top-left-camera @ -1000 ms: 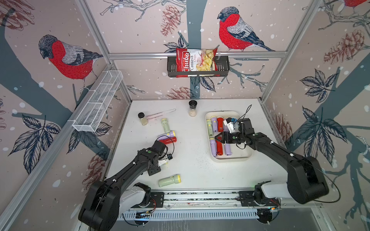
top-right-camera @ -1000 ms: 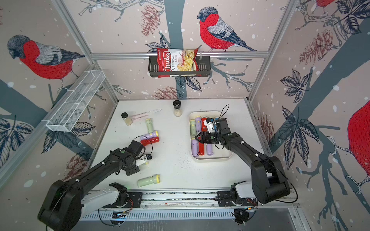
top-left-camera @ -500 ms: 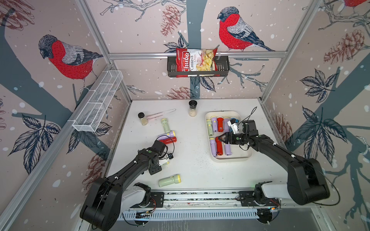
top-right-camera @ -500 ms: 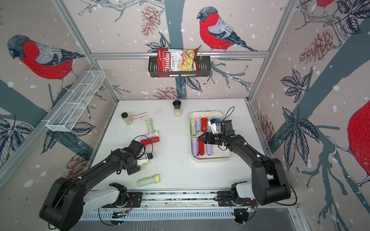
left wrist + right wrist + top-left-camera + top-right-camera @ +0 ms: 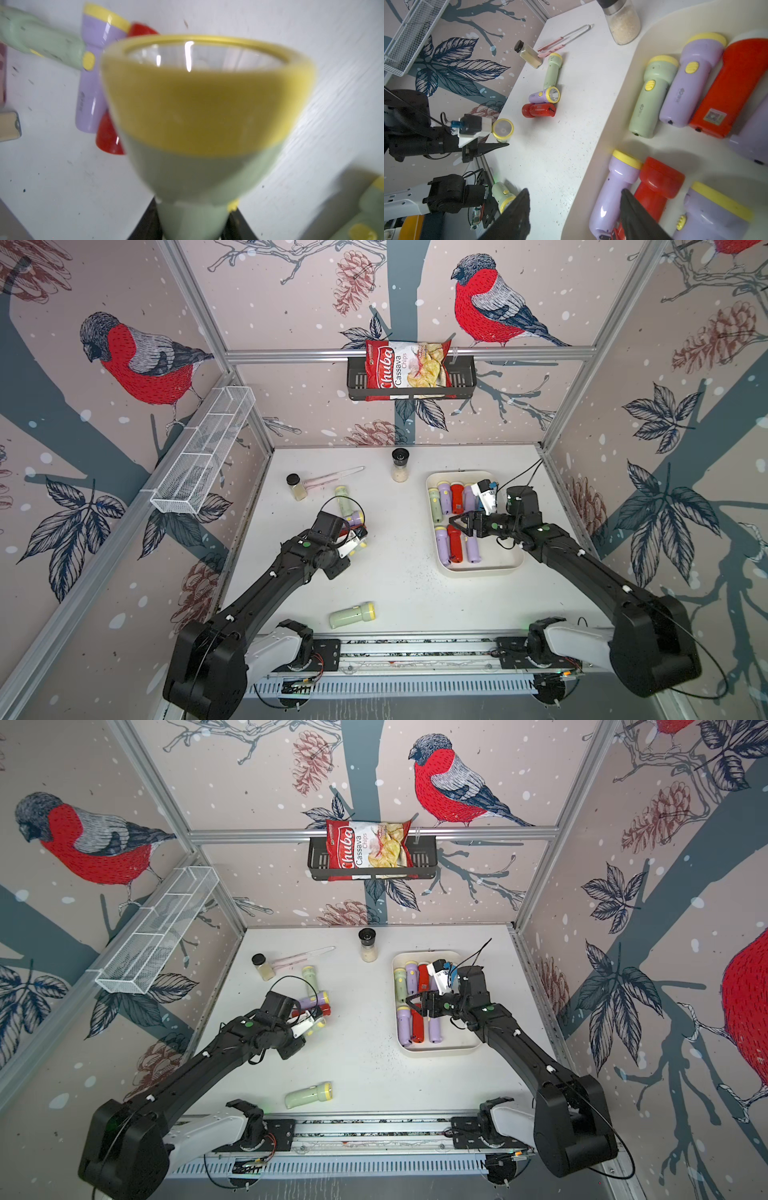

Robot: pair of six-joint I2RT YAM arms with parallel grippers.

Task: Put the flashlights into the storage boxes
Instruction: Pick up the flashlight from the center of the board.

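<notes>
- Left of the worktop's middle, the left end effector is clenched on a pale green flashlight, gripping its barrel. The yellow-rimmed head points back toward the wrist.
- Just beyond it, a lilac flashlight and a red flashlight lie side by side, touching. A second green flashlight lies against the lilac one.
- A third green flashlight lies alone near the front rail.
- The cream tray sits on the worktop's right side. Seven flashlights show in it, in two rows: green, lilac, red and lilac at the back, and lilac, red and lilac in front.
- The right end effector hovers over the tray's left part. Its jaws are spread and hold nothing.
- Two spice jars, a tall one and a small one, stand toward the back, with pink tweezers between them.
</notes>
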